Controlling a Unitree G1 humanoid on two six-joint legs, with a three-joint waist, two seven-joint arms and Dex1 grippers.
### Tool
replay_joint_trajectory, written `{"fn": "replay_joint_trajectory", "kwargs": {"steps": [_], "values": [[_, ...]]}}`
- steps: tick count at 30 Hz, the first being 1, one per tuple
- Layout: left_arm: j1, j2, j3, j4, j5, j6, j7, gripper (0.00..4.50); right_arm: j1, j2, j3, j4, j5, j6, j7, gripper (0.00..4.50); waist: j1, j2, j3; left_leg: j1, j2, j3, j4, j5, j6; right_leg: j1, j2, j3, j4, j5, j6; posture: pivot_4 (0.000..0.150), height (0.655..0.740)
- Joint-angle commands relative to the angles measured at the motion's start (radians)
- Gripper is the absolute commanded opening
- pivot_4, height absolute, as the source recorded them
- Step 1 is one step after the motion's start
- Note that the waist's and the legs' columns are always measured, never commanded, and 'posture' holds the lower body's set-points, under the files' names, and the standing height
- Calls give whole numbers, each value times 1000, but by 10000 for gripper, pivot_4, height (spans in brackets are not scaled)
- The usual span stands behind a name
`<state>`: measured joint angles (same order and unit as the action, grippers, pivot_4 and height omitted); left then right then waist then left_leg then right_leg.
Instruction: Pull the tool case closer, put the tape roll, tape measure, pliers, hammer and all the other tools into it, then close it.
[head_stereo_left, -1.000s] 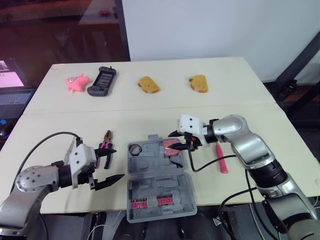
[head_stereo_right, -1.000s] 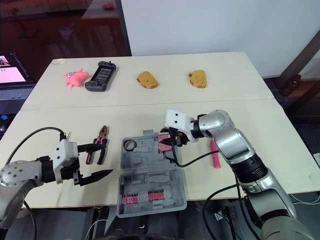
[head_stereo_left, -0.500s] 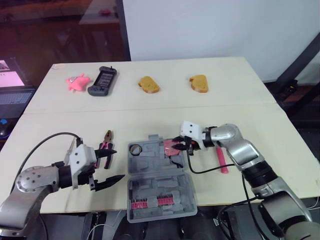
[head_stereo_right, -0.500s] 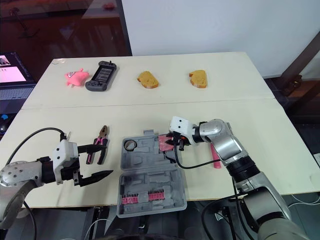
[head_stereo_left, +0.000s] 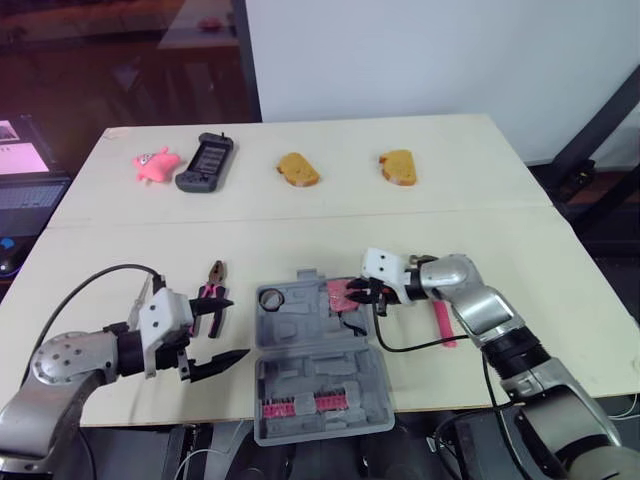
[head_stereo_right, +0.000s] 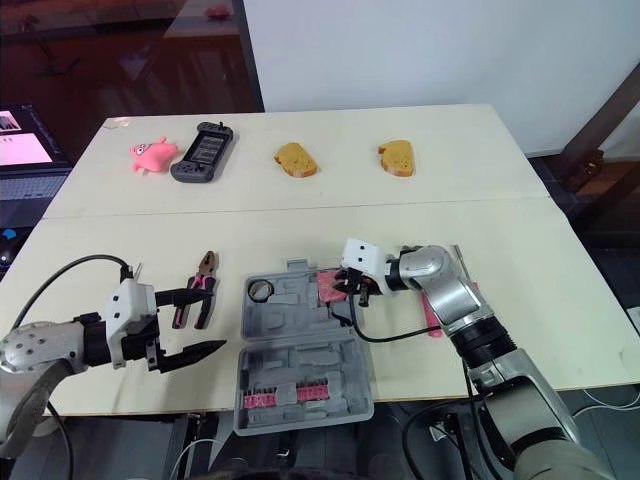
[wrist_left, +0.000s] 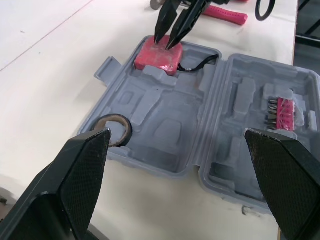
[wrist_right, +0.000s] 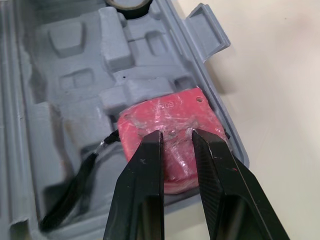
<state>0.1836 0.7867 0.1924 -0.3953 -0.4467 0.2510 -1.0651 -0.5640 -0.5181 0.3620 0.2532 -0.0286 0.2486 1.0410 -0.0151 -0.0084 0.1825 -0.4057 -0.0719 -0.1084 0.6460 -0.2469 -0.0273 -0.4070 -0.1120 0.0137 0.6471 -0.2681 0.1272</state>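
A: The right end effector (wrist_right: 176, 134), what is it doing?

B: Its two black fingers are close together with a narrow gap and nothing between them. The tips rest on top of the red tape measure (wrist_right: 165, 117), which lies in the far right corner pocket of the open grey tool case (head_stereo_left: 300, 325). I judge it is pressing the tape measure down into its moulded pocket, or has just let go of it. The black wrist strap trails loose across the tray.

A: Where is the case?

B: On the table (head_stereo_left: 150, 215) near the front edge, between the two arms. It lies flat and open. The near half carries a row of pink bits (head_stereo_left: 300, 405).

A: What else is packed?

B: The tape roll (head_stereo_left: 270, 297) sits in the far left corner pocket of the same half. The other pockets look bare.

A: And what waits outside?

B: The pliers (head_stereo_left: 215, 275) lie on the table just left of the case. A pink-handled tool (head_stereo_left: 442, 322), probably the hammer, lies just right of it, partly behind the right arm.

A: And the left end effector (head_stereo_left: 222, 332)?

B: Spread wide and holding nothing. It hovers low near the front edge, just beside the pliers. It is simply resting there.

A: How far along?

B: Early, I judge. Two tools are in and the lid is open.
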Motion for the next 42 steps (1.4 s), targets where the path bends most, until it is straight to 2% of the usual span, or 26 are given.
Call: {"fn": "replay_joint_trajectory", "kwargs": {"steps": [1, 6, 14, 18, 20, 22, 23, 24, 26, 29, 32, 36, 38, 42], "values": [[-1, 5, 17, -21, -11, -11, 3, 45000, 46, 6, 41, 94, -45, -13, -6, 9822, 2, -1, -1, 2, 0, 0, 0, 0, 0, 2, 0, 0, 0, 0, 0, 1500, 7400], [9, 8, 20, -21, -9, -15, 0, 45000, 69, 49, 9, 186, 0, -41, -3, 9822, 2, -2, -3, 16, 0, -1, -3, -1, 0, 14, 0, -1, -5, -2, -3, 1500, 7400], [3, 11, 23, -19, -13, -2, 4, 45000, 78, 80, -8, 371, -14, -174, -5, 9822, -1, -6, -18, 21, 1, -1, -5, -1, 0, 18, 1, 0, -6, -3, -3, 1500, 7400], [11, 6, 37, -17, -36, 18, 8, 45000, 58, 97, -80, 351, 22, -265, -50, 9822, 1, -7, -20, 35, 1, -2, -15, -1, 0, 31, 1, 1, -17, -3, -4, 1500, 7400], [5, -2, 49, -4, -53, 28, 15, 45000, 42, 101, -123, 329, 34, -302, -93, 9822, 0, -6, -19, 33, 1, -2, -15, -1, 0, 30, 1, 1, -17, -3, -5, 1500, 7400], [-8, -21, 66, 24, -71, 33, 29, 45000, 49, 89, -165, 242, 97, -252, -60, 9822, 2, -3, -17, 31, 1, -1, -15, -1, 0, 26, 1, 1, -17, -3, -5, 1500, 7400], [-16, -32, 78, 46, -74, 24, 38, 45000, 62, 70, -177, 182, 121, -229, -35, 15253, 3, -2, -16, 29, 0, -1, -15, 0, 0, 24, 1, 2, -17, -3, -4, 1500, 7400], [-22, -43, 91, 68, -76, 9, 43, 45000, 81, 46, -185, 121, 135, -211, -13, 18235, 4, -1, -15, 27, 0, -1, -16, 0, 0, 21, 1, 2, -16, -3, -4, 1500, 7400], [-14, -53, 121, 118, -71, -31, 31, 45000, 128, -12, -206, -1, 146, -170, -3, 28031, 5, 0, -15, 17, 0, -1, -15, 0, 0, 14, 1, 2, -14, -1, -1, 1500, 7400], [20, -44, 186, 219, -46, -105, 7, 45000, 226, -99, -313, -185, 222, -55, -26, 44229, 3, 1, -14, 10, 0, -1, -18, 0, 0, 7, 0, 2, -14, 0, 0, 1500, 7400], [36, -34, 273, 332, -43, -159, 11, 45000, 343, -168, -454, -275, 278, 6, -64, 44733, 3, 1, -14, 7, 0, -1, -19, 0, 0, 3, 0, 2, -15, 0, 0, 1500, 7400], [19, -31, 382, 524, -51, -221, 38, 45000, 531, -218, -649, -299, 317, -9, -107, 44733, 12, 0, -14, 5, 0, -1, -18, 0, 0, 4, -1, 1, -16, -2, -3, 1500, 7400], [2, -16, 421, 644, -39, -276, 34, 45000, 589, -212, -747, -259, 311, -96, -154, 44733, 14, 0, -14, 4, 0, -1, -16, 0, 0, 4, -1, 1, -17, -2, -4, 1500, 7400], [-29, 25, 486, 834, -38, -325, 52, 45000, 638, -219, -910, -136, 363, -148, -193, 44733, 13, -1, -13, 5, 0, 1, -14, 0, 0, 5, -1, 2, -17, -2, -4, 1500, 7400]]}}
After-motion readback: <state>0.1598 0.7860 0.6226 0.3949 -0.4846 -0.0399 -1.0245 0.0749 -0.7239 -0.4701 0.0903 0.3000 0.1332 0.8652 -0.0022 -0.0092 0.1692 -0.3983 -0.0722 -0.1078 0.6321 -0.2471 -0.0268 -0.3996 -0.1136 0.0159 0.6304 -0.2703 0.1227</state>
